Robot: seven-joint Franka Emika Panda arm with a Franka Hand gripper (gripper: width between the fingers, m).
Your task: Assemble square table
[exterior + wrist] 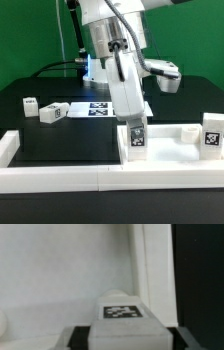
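My gripper (pixel 134 122) points straight down and is shut on a white block leg (pixel 136 141) with its tag facing the camera. The leg stands on or just over the exterior view's left part of the white square slab (pixel 168 146), which lies against the front wall. In the wrist view the leg (pixel 122 317) sits between my dark fingers (pixel 79 338), with the slab (pixel 60 274) filling the background. Another tagged leg (pixel 212 134) stands upright at the slab's far side, on the exterior view's right. Two more legs (pixel 30 104) (pixel 52 113) lie loose on the black table.
The long low white border wall (pixel 60 172) runs along the front and turns back at both ends. The marker board (pixel 88 108) lies flat behind, beside the loose legs. The white wrist camera housing on my own arm hangs at the back right.
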